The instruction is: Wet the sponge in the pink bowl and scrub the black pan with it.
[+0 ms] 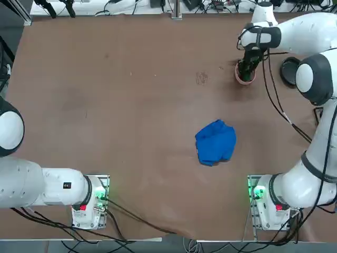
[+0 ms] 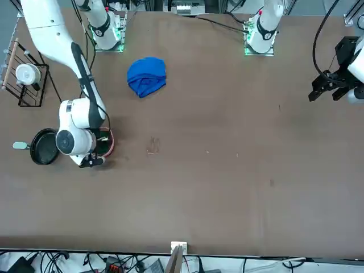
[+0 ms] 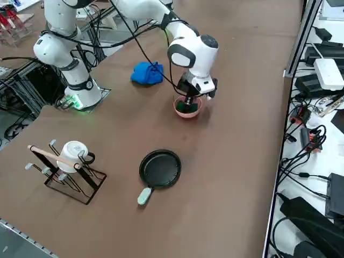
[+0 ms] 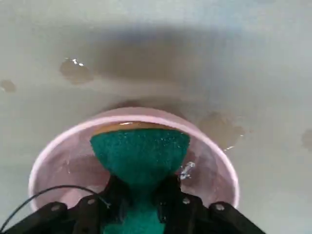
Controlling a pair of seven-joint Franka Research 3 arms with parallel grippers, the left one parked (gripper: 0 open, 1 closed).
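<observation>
My right tool (image 4: 140,195), clenched on the sponge (image 4: 140,156), dips it inside the pink bowl (image 4: 53,151); wetting appears underway, while the black pan (image 3: 160,168) near the bowl awaits scrubbing.

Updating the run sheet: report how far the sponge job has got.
Done: the right gripper is shut on the sponge. In hand: it holds the sponge down inside the pink bowl, wetting it. Left: scrubbing the black pan, which sits untouched beside the bowl.
</observation>
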